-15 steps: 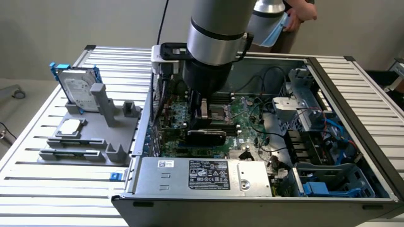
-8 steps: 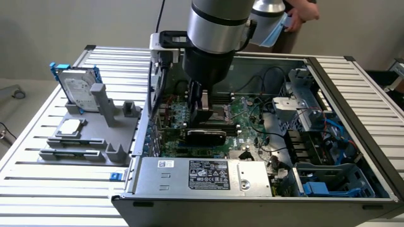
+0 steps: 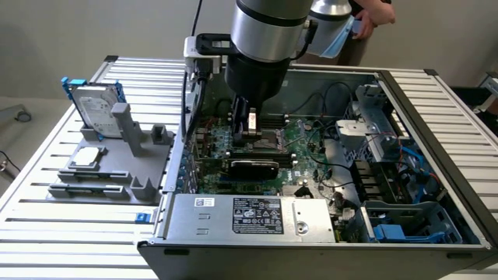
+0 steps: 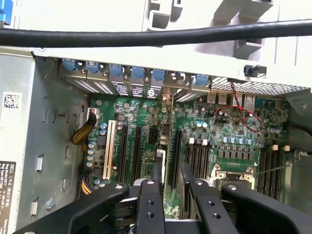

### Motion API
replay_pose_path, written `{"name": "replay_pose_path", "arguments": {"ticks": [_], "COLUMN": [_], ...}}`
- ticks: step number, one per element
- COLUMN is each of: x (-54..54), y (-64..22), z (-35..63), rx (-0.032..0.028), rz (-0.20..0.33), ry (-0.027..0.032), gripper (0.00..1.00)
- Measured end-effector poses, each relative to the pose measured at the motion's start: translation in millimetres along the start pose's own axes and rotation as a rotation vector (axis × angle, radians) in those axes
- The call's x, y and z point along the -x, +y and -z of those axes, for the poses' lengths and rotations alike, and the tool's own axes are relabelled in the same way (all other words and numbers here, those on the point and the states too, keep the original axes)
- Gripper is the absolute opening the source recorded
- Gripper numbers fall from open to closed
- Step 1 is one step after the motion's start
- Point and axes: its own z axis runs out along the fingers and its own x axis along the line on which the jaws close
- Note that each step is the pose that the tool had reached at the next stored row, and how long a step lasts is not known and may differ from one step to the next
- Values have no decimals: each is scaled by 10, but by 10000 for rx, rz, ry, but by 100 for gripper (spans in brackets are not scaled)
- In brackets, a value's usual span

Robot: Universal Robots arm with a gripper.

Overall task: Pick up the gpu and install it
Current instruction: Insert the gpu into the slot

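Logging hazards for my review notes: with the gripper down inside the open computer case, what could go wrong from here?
1. The gripper hangs low over the green motherboard, close to the thin black-shrouded gpu card; a slight drift could knock the card or scrape sockets.
2. The thick black cable slung across by the wrist might snag on the dark grey computer case.
3. A person's hand is close behind the arm.

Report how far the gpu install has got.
Done: the gpu stands on edge on the motherboard inside the computer case. In hand: the end effector hangs just beside it. Left: whether the card is fully seated in its slot cannot be told, so seating stays unconfirmed.
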Motion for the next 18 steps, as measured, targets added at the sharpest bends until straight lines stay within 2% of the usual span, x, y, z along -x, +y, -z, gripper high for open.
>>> {"name": "replay_pose_path", "arguments": {"ticks": [18], "x": [0], "y": [0], "z": [0], "rx": [8], "rz": [-1], "ry": [0], "gripper": [28]}}
